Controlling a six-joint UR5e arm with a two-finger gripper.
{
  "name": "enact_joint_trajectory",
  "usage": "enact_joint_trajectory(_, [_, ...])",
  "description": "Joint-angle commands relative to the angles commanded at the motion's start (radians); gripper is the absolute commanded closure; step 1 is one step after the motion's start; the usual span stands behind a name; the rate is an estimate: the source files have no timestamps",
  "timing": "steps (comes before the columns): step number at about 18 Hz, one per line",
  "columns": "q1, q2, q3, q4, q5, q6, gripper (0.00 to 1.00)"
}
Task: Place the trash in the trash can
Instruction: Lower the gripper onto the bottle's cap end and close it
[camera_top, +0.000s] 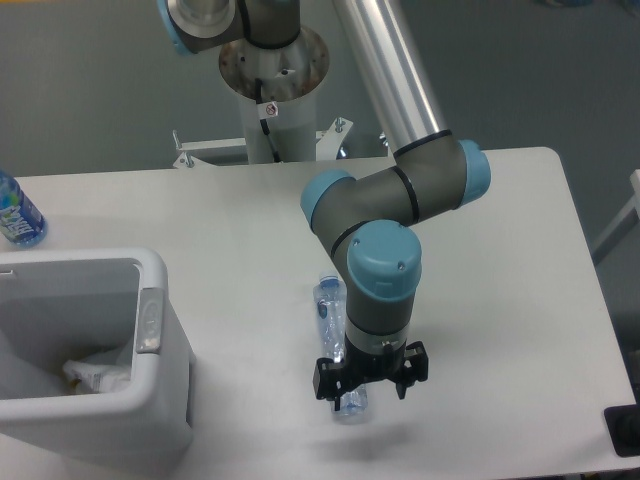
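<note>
Slippage looks the main risk: the tool (368, 377) stands low with fingers spread apart over the near end of the clear bottle (335, 345) lying on the bench (500, 300); thin crinkled plastic may squirt sideways; the trash can (150, 330) already holds the crumpled wrapper (95, 372).

The arm (390, 190) reaches down from the base and folds at its blue-capped joints, so the wrist points straight down. The gripper (371, 378) hangs low near the table, its two black fingers (326, 380) spread apart.
</note>
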Motion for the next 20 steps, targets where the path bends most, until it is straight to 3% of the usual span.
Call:
enact_joint_trajectory(4, [-0.015, -0.031, -0.006, 0.003, 0.035, 0.006, 0.0])
enact_joint_trajectory(8, [-0.023, -0.061, -0.009, 0.041, 0.046, 0.012, 0.0])
enact_joint_trajectory(20, [-0.034, -0.086, -0.031, 0.043, 0.086, 0.011, 0.0])
